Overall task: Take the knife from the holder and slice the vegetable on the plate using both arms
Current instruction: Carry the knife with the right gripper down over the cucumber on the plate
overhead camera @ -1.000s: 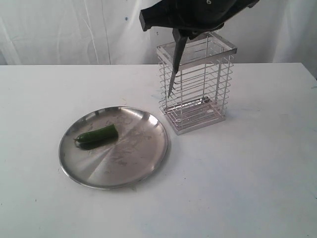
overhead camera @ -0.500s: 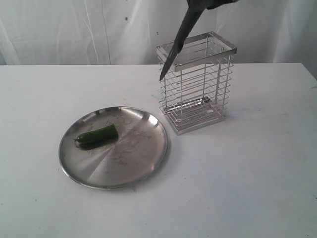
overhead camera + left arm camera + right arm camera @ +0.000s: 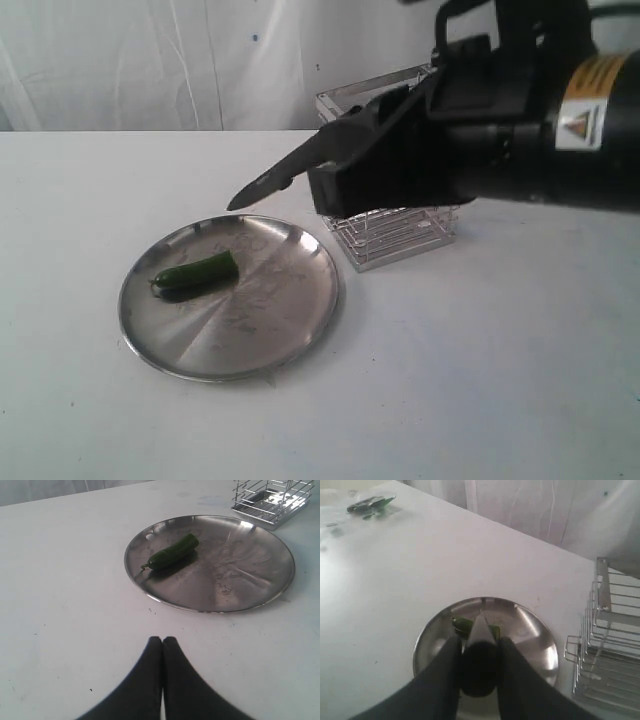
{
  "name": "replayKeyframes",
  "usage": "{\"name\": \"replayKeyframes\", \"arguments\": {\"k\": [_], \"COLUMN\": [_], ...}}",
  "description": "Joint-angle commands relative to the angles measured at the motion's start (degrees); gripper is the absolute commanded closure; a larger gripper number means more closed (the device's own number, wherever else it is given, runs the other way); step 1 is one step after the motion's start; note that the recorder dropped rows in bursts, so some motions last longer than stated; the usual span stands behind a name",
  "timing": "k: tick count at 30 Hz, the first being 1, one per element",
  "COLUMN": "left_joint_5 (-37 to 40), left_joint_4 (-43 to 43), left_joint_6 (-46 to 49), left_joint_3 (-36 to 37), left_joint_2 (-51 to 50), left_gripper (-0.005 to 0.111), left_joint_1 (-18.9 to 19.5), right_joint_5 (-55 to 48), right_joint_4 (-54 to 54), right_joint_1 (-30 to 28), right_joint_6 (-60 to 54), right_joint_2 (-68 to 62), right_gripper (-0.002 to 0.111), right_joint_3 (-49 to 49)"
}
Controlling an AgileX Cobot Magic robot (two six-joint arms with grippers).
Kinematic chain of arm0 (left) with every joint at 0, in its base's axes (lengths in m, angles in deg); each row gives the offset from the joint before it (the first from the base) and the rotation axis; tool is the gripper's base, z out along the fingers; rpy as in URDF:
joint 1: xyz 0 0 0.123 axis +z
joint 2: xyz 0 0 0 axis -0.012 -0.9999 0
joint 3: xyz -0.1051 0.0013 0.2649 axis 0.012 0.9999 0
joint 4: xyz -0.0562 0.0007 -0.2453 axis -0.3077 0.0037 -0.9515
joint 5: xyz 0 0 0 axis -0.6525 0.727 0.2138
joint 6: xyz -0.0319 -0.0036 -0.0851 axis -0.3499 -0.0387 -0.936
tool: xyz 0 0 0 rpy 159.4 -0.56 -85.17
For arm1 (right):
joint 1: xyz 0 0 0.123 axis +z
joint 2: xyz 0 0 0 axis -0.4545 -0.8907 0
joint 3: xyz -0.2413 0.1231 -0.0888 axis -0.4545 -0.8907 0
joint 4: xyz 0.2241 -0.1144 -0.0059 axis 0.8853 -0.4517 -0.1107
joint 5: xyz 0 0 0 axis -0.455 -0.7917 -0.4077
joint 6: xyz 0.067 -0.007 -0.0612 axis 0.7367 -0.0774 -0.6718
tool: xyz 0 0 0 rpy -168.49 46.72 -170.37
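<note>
— Fingers first: how do they stand?

— Your right gripper (image 3: 479, 652) is clamped on the knife (image 3: 290, 172) by its handle, blade pointing out ahead toward the plate (image 3: 285, 330). Your left gripper (image 3: 162, 645) has its two fingers pressed together with nothing between them, hovering over the table (image 3: 480, 370) near the plate's rim.

— And the vegetable (image 3: 196, 273)?

— It lies on its side on the far-left part of the plate in the outside view, whole, no slices showing. The holder (image 3: 395, 232) stands just beside the plate, mostly hidden behind your right arm.

— What should I mind now?

— I'd judge you are carrying the blade across to cut. Bring the tip over the vegetable, then turn the edge down before lowering. The piece is round and the steel looks slick, so it may well roll; open your left fingers and pin one end first. Keep the blade well apart from those fingers and cut at the free end.
</note>
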Motion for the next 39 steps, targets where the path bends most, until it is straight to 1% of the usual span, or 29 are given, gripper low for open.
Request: {"name": "replayKeyframes", "arguments": {"k": [1, 4, 11, 21, 26, 33, 39], "left_joint_5": [-0.3, -0.3, -0.3, -0.3, -0.3, -0.3, -0.3], "left_joint_4": [-0.6, -0.6, -0.6, -0.6, -0.6, -0.6, -0.6], "left_joint_6": [0.0, 0.0, 0.0, 0.0, 0.0, 0.0, 0.0], "left_joint_3": [0.2, 0.2, 0.2, 0.2, 0.2, 0.2, 0.2], "left_joint_2": [0.2, 0.2, 0.2, 0.2, 0.2, 0.2, 0.2], "left_gripper": [0.107, 0.107, 0.107, 0.107, 0.107, 0.107, 0.107], "left_joint_1": [-0.3, -0.3, -0.3, -0.3, -0.3, -0.3, -0.3], "right_joint_5": [16.4, 22.7, 29.2, 39.6, 42.1, 47.0, 48.5], "right_joint_4": [-2.4, -2.8, -2.3, 2.5, 8.1, 8.1, 8.1], "right_joint_1": [0.2, 0.2, 0.2, 0.2, 0.2, 0.2, 0.2], "right_joint_6": [-0.7, -2.4, -6.2, -14.8, -20.2, -20.2, -20.2], "right_joint_2": [-0.9, -3.5, -11.8, -21.0, -25.4, -30.7, -33.9], "right_gripper": [0.108, 0.108, 0.108, 0.108, 0.108, 0.108, 0.108], "right_joint_3": [-6.6, -8.9, -9.5, -9.5, -9.5, -9.4, -7.9]}}
